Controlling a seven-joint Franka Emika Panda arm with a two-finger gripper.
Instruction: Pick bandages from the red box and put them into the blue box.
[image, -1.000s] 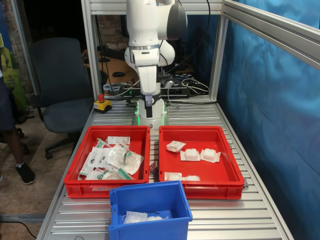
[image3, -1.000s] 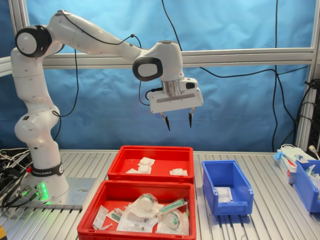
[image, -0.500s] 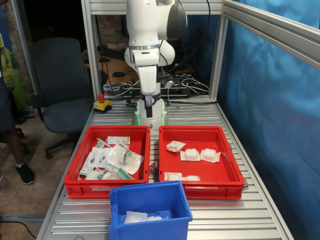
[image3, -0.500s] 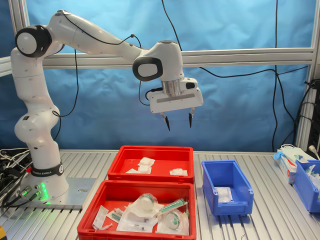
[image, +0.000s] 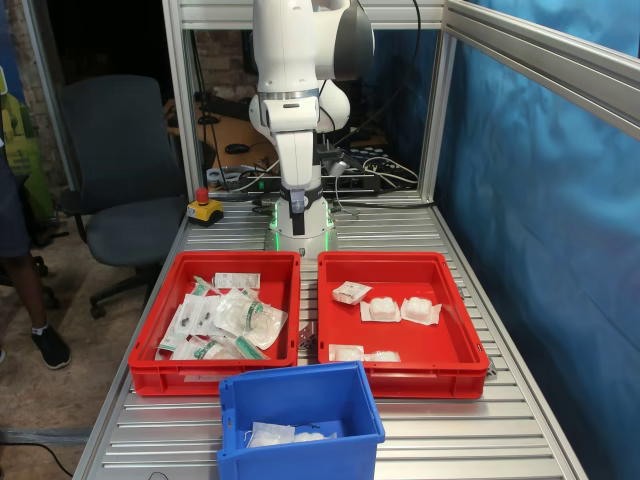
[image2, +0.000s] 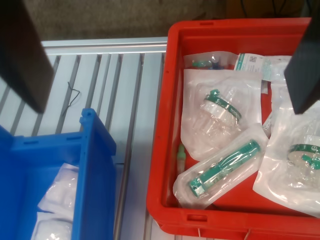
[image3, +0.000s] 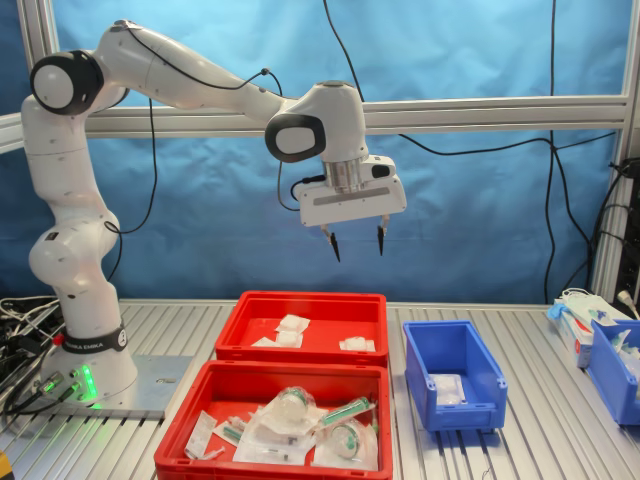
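Note:
The red box (image: 390, 262) with the bandages (image: 380, 310) is the tray on the first exterior view's right; in the second exterior view it is the far tray (image3: 300, 297), with white squares (image3: 292, 325) lying in it. The blue box (image: 300, 395) stands in front of both trays and holds a few more bandages (image: 285, 435); it appears as well in the second exterior view (image3: 490, 385) and the wrist view (image2: 95, 160). My gripper (image3: 356, 243) hangs high above the trays, open and empty. Its dark fingers (image2: 25, 55) frame the wrist view.
A second red tray (image: 215, 262) holds bagged syringes and green-capped parts (image2: 220, 165). Another blue bin (image3: 615, 370) and a packet box (image3: 580, 315) sit at the second exterior view's right. An emergency button (image: 205, 205) stands by the arm's base. Aluminium posts (image: 432, 110) frame the table.

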